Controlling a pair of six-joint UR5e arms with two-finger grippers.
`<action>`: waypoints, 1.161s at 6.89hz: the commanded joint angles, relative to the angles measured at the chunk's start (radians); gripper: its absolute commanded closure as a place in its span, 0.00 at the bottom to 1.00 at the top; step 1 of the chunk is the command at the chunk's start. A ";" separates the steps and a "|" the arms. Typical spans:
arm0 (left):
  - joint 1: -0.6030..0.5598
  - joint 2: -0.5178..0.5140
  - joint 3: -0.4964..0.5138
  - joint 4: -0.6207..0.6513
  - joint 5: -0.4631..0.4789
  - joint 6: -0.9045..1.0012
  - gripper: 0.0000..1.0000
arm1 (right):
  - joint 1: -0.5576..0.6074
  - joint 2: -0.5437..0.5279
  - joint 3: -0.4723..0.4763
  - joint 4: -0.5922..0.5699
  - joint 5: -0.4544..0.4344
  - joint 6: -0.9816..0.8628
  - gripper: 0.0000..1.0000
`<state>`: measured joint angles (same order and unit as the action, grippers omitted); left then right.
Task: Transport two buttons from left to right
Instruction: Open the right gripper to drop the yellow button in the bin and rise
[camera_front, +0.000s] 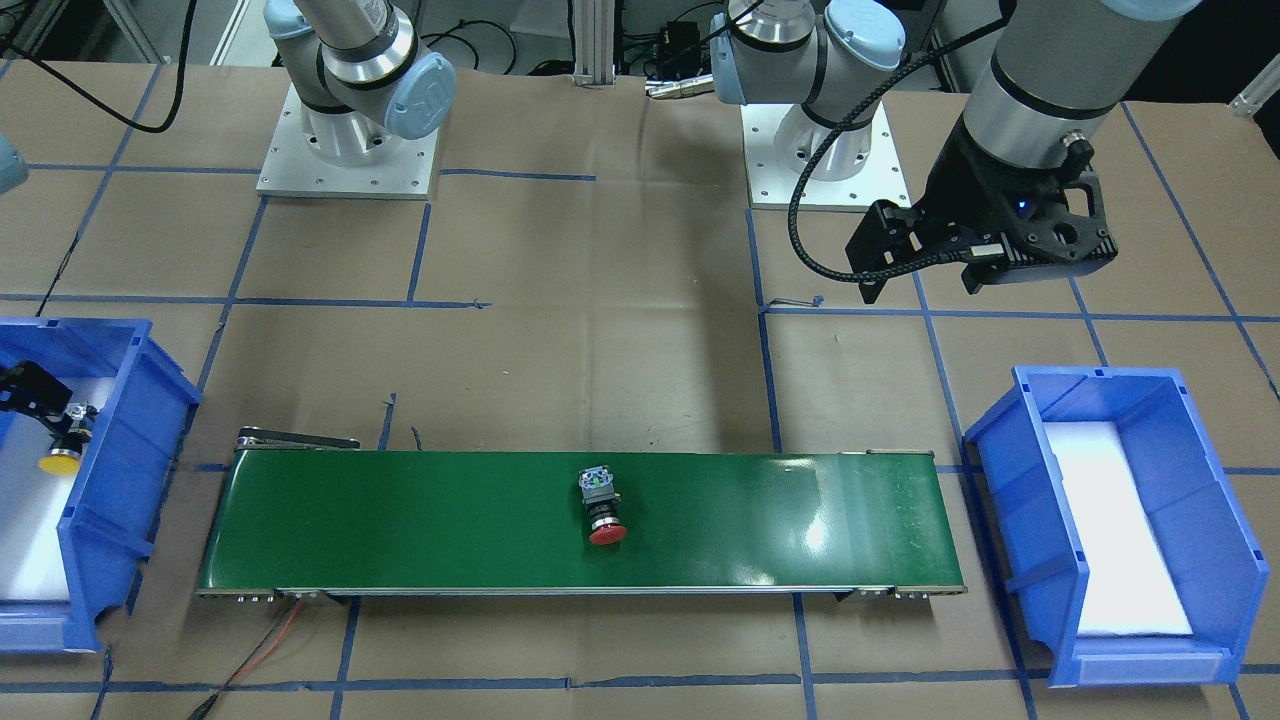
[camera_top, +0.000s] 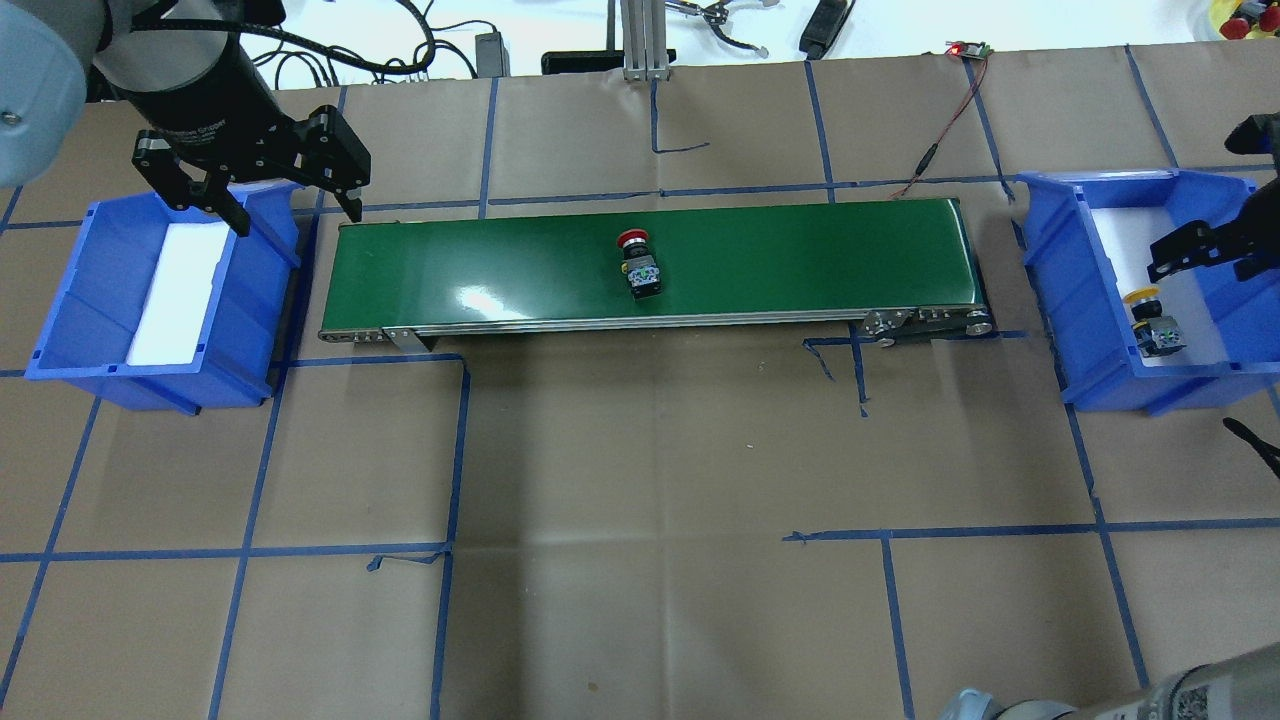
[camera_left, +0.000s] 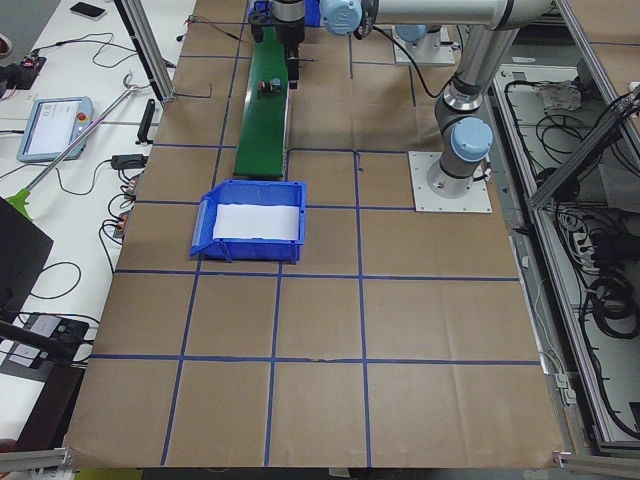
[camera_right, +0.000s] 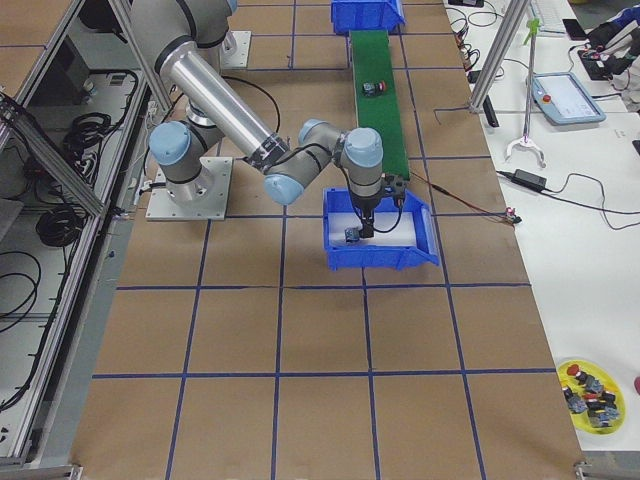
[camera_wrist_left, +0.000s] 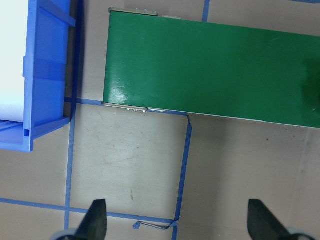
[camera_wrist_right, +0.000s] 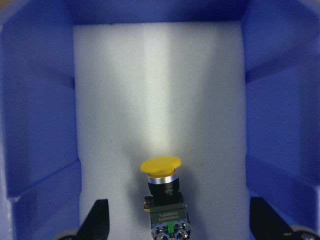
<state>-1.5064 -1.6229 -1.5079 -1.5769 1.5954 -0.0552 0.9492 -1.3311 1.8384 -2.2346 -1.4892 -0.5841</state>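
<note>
**On the belt and in the right-hand bin: one button each, both grippers with jaws apart**

- On the green belt (camera_top: 800, 255), about midway along, lies the red button (camera_top: 637, 262). It is on its side, with the cap pointing away from the robot and the grey block toward it. Nothing is touching it.
- The yellow button (camera_wrist_right: 162, 192) lies on its side on the white foam (camera_wrist_right: 160, 85) inside the right bin (camera_top: 1045, 290).
- The right gripper (camera_wrist_right: 181, 222) is low over the yellow button. Its fingers are spread wide, one on each side, and neither touches it.
- The left gripper (camera_top: 296, 215) hangs above the bare table on the robot's side of the belt, near the belt's left end. Its jaws are wide apart and hold nothing.

Handling, as a judgement:
- Both buttons look small, rigid and light.
- The round cap and barrel would likely roll or pivot if nudged, more readily on the slick belt than on the foam.
- The domed cap looks smooth and is a poor place to pinch.
- The better hold is across the flat sides of the square block, or across the black barrel just under the cap.
- Press moderately, since the block's terminals look like the most delicate part.
</note>
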 joint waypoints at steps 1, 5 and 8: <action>0.000 0.000 0.000 0.000 0.000 0.000 0.00 | 0.025 -0.074 -0.039 0.062 0.003 0.076 0.00; 0.000 0.000 0.000 0.000 0.000 0.000 0.00 | 0.221 -0.169 -0.233 0.442 -0.009 0.308 0.00; 0.000 0.000 0.000 0.000 -0.002 0.000 0.00 | 0.419 -0.154 -0.317 0.526 -0.075 0.446 0.00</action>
<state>-1.5064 -1.6230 -1.5079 -1.5769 1.5950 -0.0552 1.2872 -1.4891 1.5493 -1.7275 -1.5418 -0.1892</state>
